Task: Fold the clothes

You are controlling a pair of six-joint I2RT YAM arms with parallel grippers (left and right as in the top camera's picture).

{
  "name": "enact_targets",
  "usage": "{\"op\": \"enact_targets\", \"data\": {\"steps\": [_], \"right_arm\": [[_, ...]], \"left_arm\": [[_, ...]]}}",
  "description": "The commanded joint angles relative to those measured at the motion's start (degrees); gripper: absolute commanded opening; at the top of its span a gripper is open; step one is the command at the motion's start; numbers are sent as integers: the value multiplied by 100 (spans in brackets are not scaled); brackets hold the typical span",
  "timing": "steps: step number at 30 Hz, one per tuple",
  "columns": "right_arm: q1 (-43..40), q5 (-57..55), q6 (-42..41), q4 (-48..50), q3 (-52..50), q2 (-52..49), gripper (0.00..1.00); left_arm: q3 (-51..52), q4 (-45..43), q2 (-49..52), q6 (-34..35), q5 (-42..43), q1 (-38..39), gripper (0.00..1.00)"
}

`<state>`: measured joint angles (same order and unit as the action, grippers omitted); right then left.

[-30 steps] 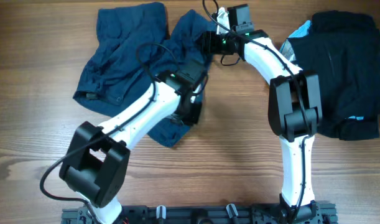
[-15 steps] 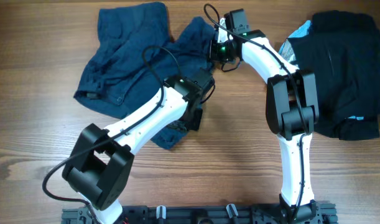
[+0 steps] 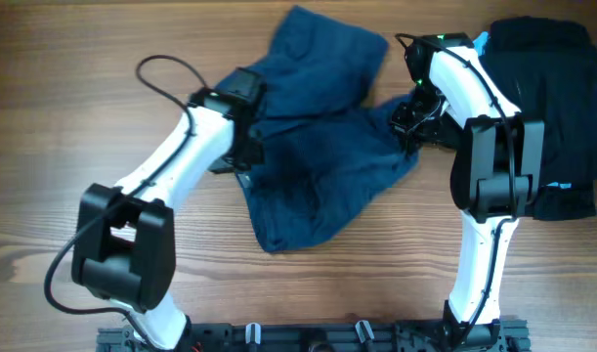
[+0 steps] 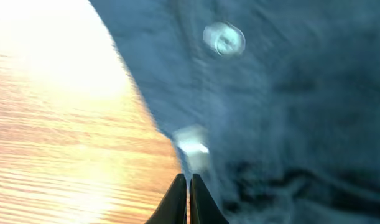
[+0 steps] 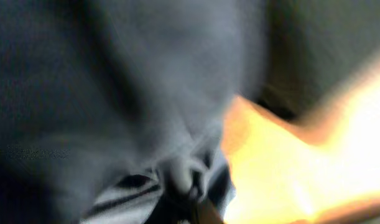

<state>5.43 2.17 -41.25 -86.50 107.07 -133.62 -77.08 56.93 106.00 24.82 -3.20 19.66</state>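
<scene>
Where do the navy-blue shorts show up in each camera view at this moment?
Overhead: navy-blue fabric shorts spread across centre frame.
Left wrist: shorts fill the right and top, round button visible.
Right wrist: blurred dark cloth across the left, likely them.
Shared landmark: the bare wooden table beside them.

The shorts (image 3: pixel 318 186) are navy blue, the garment (image 3: pixel 572 98) black, the table (image 3: pixel 63 117) brown wood-grain.

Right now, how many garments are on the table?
2: navy shorts spread mid-table; black garment at the overhead view's right edge. More may be hidden underneath them.
</scene>
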Motion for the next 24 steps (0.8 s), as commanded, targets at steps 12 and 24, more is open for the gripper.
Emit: {"op": "enact_targets", "data": {"steps": [12,24], "right_arm": [[984,-79,-2389,-584,-251,291,4],[1248,-577,-931,219,-39,861,4]], "left_arm": [[37,-667,68,138,35,-796,6],[37,-820,68,133,573,-1491,12]]}}
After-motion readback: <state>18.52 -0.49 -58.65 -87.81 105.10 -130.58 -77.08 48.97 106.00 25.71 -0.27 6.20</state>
